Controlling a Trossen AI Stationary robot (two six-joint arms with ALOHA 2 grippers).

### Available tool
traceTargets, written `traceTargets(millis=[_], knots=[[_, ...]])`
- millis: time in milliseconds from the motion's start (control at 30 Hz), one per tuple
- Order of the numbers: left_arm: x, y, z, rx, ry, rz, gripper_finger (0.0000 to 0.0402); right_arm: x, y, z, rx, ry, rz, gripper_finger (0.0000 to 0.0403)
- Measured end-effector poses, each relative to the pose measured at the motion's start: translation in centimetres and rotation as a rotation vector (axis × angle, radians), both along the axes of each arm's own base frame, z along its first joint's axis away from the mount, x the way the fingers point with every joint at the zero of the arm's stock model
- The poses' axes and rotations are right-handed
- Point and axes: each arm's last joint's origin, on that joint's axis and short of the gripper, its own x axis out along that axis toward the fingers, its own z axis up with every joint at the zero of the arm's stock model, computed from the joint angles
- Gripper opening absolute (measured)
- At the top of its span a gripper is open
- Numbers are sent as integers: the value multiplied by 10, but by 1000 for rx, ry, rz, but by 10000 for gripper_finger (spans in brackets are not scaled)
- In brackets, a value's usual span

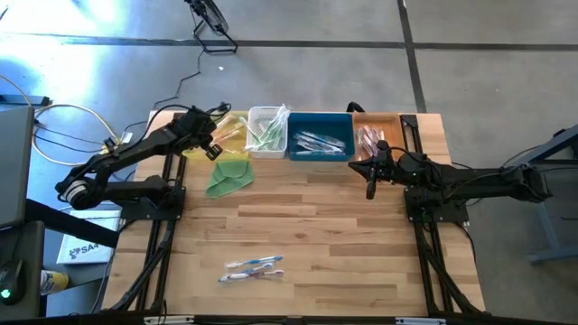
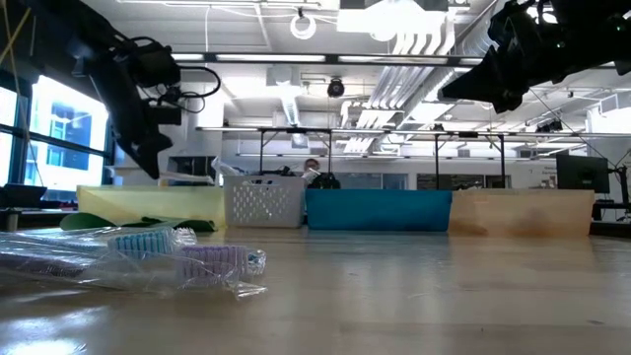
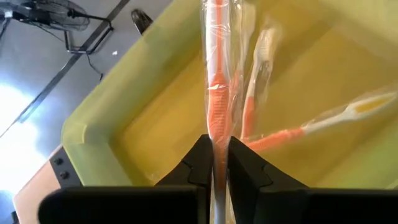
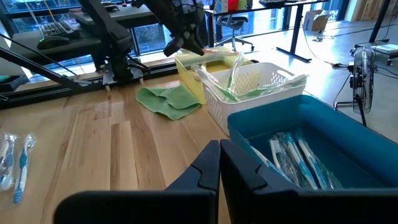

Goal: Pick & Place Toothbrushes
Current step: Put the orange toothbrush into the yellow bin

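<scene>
The left gripper (image 3: 216, 163) has its fingers (image 3: 198, 163) clenched on an orange toothbrush (image 3: 217, 93) in a clear wrapper, the handle pinched between the two tips and the rest running straight out ahead of them over the yellow bin (image 3: 93, 124). Inside that bin lie more orange-handled toothbrushes (image 3: 292, 132), one just beside the held one, another angled off from it. In the high view the left gripper (image 1: 213, 143) hangs over the yellow bin (image 1: 231, 129) at the table's far edge. At three o'clock from that bin stands a white basket (image 1: 267, 132) with green toothbrushes (image 1: 269, 135) sticking out of it, then a blue bin (image 1: 320, 135) with blue-white toothbrushes (image 1: 321, 142), then an orange-brown bin (image 1: 379, 134) with pink-red toothbrushes (image 1: 368, 140). The right gripper (image 1: 372, 188) has its fingers (image 4: 211, 163) pressed together on nothing, at six o'clock from the orange-brown bin, above the tabletop (image 1: 325, 226). A folded green cloth (image 1: 228, 176) lies at six o'clock from the yellow bin. Three blue-white and purple toothbrushes (image 1: 254, 268) in wrappers lie near the table's near edge, well apart from both grippers.
</scene>
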Motion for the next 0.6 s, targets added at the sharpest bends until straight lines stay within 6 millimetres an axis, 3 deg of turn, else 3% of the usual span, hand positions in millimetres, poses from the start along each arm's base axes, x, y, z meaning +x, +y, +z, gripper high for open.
traceTargets(millis=[600], knots=[[-1,-1,-7,1,47,-35,76,0,1,0,1,0,12,5]])
